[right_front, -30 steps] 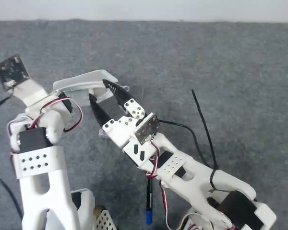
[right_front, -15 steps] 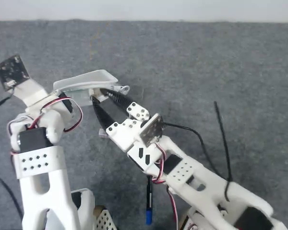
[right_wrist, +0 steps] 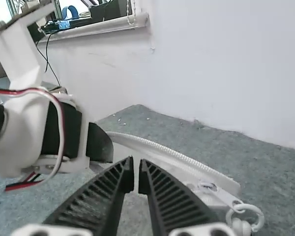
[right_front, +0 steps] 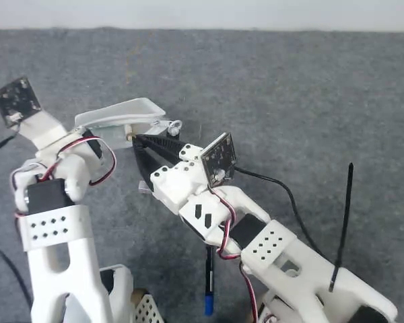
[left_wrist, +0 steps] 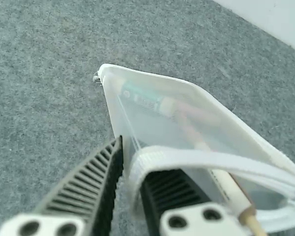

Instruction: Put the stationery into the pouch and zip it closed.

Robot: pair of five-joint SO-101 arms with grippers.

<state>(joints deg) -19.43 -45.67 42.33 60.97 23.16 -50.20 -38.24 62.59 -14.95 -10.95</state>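
The left wrist view is giving us the inside story. The see-through pouch [left_wrist: 196,128] is being held up above the grey table [right_front: 289,81], and it is already carrying a green-labelled stick [left_wrist: 142,98] and a wooden pencil [left_wrist: 226,184] whose tip is poking out past the open end.

The left gripper [left_wrist: 132,157] is pinching the pouch wall at that open end. One ribbed finger is sitting outside the plastic, and the white zip band is looping over the other.

The right wrist view is offering something different: the zip pull [right_wrist: 246,216], with its little ring, is dangling at the pouch's mouth. The right gripper [right_wrist: 136,172] is hovering just beside the pouch's white zip edge, near the pull but apart from it. Its two black fingers are pressed nearly together, with only a sliver between them and nothing showing in that sliver.

From the high view, the right gripper's tips are meeting just beside the pouch mouth, right next to the left arm's hold. That view is also showing a dark pen [right_front: 208,282] with a blue end lying on the table well away from the pouch, partly under the right arm.
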